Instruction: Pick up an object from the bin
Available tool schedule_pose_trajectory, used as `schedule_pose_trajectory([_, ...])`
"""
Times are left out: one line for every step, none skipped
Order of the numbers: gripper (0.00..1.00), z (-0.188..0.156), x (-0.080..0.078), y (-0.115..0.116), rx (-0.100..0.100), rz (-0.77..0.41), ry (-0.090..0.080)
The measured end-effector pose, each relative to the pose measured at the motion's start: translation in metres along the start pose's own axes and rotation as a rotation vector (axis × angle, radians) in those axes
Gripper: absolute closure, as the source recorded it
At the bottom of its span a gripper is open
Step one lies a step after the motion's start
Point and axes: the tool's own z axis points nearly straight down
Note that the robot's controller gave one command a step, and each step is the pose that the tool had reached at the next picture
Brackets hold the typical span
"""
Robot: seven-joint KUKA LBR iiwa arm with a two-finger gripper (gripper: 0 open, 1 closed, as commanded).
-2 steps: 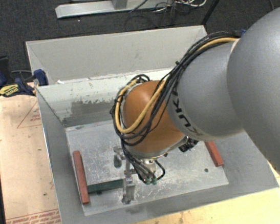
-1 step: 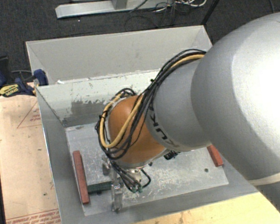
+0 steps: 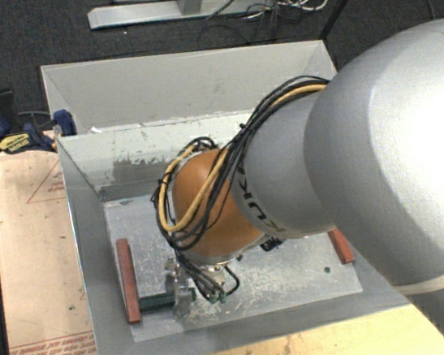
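A grey metal bin (image 3: 90,232) seen from above. The gripper (image 3: 185,291) is low near the bin's front-left corner, at the right end of a small dark green bar (image 3: 154,303) lying flat on the bin floor. Whether the gripper is open or closed cannot be told. A long red-brown bar (image 3: 127,280) lies along the left wall, and a shorter red piece (image 3: 342,246) lies by the right wall.

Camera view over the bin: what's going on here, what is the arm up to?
The arm reaches in from the right with its gripper down low at the front left of the grey bin, right at the end of a small dark green bar. Whether it has hold of that bar cannot be made out. A long reddish-brown bar lies by the left wall, and another reddish piece lies on the right.
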Motion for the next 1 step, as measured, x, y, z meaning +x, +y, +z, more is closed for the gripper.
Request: schedule_pose_trajectory([1.0, -0.152, -0.0499, -0.0212, 0.0, -0.149, -0.011])
